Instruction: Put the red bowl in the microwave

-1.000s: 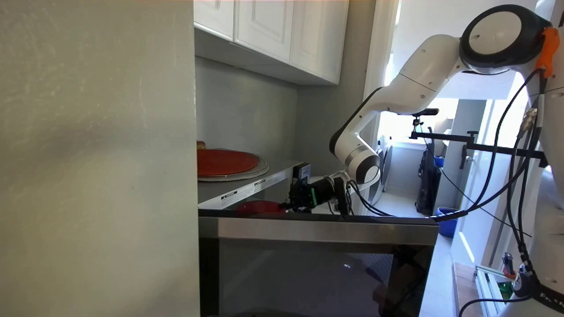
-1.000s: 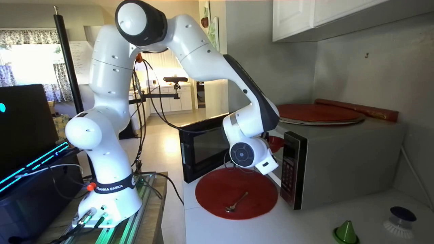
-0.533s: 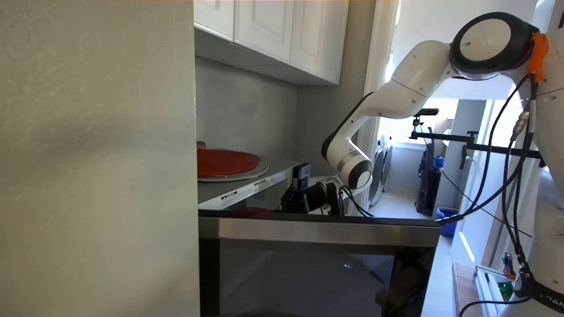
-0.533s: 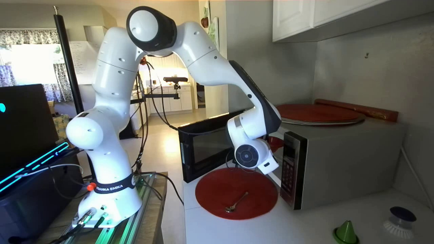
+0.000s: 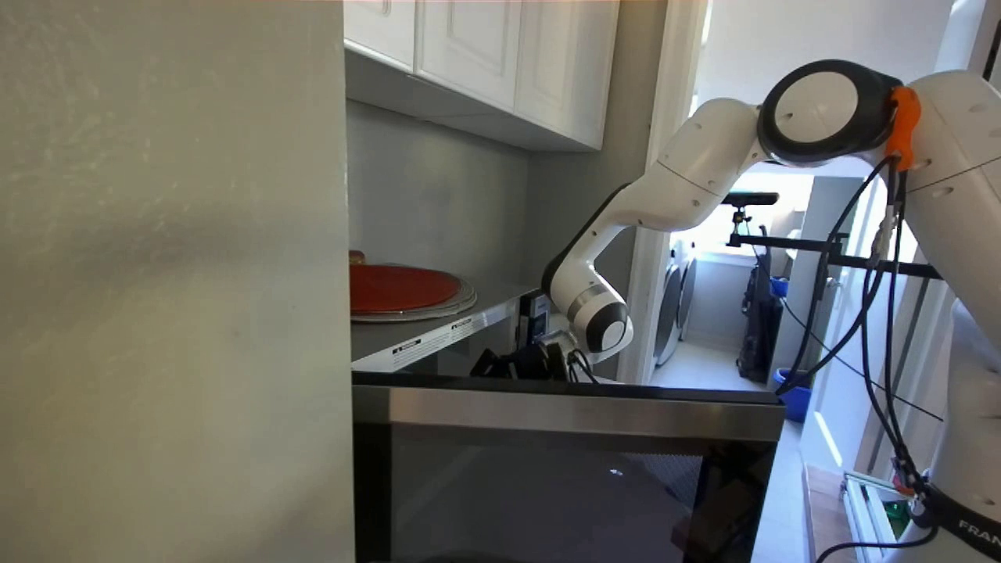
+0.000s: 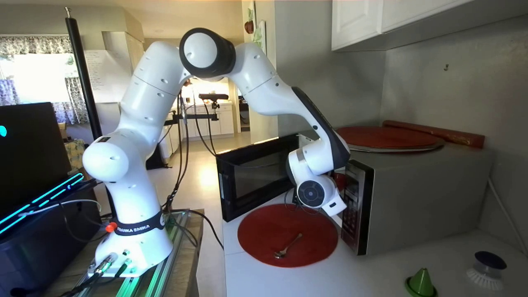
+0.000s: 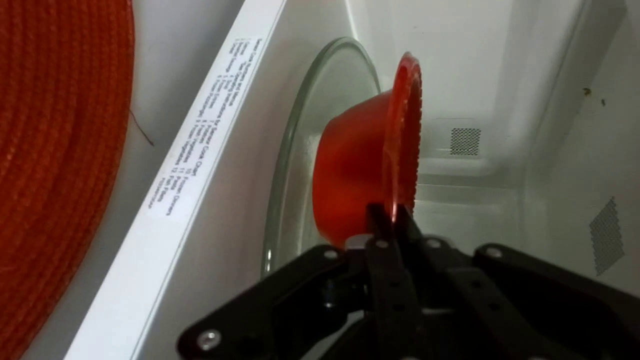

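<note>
- The Robotiq gripper (image 7: 394,215) is pinched tight on the rim of the red bowl (image 7: 352,170).
- The bowl shows within the microwave's cavity in the wrist view, its base turned toward the glass turntable (image 7: 295,215); I cannot tell whether the two touch.
- The microwave (image 6: 429,202) has its dark glass door (image 6: 260,177) swung wide; in an exterior view that door hides the bowl.
- On the white counter (image 6: 330,284) before the opening lies a round red placemat (image 6: 264,231), with a metal spoon (image 6: 287,247) on it.
- Round placemats (image 6: 387,138) lie stacked on the microwave, a red one uppermost, with a long red item (image 6: 433,134) behind them.
- Past the keypad side, a green cone (image 6: 421,282) and a dish brush (image 6: 486,270) stand on the counter, apart from each other.
- White wall cabinets (image 6: 412,18) hang overhead.
- Across the room is a bright curtained window (image 6: 41,80).
</note>
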Robot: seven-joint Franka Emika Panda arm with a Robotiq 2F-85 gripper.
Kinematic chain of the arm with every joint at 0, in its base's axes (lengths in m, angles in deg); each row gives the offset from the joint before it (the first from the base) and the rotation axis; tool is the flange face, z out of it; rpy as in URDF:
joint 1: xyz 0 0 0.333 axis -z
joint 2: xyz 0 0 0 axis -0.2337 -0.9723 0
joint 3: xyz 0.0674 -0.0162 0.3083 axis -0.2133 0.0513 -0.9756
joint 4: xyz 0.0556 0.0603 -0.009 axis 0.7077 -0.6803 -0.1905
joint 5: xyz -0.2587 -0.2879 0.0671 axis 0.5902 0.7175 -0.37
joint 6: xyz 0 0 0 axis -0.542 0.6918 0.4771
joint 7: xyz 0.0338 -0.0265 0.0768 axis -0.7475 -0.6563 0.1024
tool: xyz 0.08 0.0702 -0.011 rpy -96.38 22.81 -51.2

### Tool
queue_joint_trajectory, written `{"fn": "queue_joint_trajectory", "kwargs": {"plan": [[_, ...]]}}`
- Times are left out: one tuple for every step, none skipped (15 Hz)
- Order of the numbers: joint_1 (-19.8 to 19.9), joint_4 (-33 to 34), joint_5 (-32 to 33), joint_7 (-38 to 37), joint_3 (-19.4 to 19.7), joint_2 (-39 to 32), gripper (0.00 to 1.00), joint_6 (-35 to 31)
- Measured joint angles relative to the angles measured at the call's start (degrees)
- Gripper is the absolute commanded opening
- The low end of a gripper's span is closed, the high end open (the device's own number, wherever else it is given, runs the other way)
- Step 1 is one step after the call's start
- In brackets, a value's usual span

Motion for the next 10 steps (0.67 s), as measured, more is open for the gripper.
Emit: {"fn": "queue_joint_trajectory", "kwargs": {"plan": [[-0.13, 0.44, -0.19, 0.00, 0.00, -0.66, 0.01, -0.49], [-0.21, 0.73, -0.29, 0.00, 0.00, -1.18, 0.01, -0.79], [-0.25, 0.99, -0.34, 0.00, 0.00, -1.62, 0.01, -1.03], [-0.27, 1.19, -0.40, 0.00, 0.00, -1.96, 0.01, -1.16], [-0.27, 1.28, -0.43, -0.04, 0.00, -2.12, 0.01, -1.18], [-0.27, 1.31, -0.43, -0.06, 0.00, -2.16, 0.30, -1.18], [-0.28, 1.32, -0.43, -0.16, 0.00, -2.16, 0.31, -1.18], [-0.29, 1.34, -0.43, -0.37, 0.00, -2.16, 0.38, -1.18], [-0.32, 1.35, -0.43, -0.52, 0.00, -2.17, 0.44, -1.18], [-0.38, 1.34, -0.43, -0.55, 0.00, -2.17, 0.52, -1.19]]}}
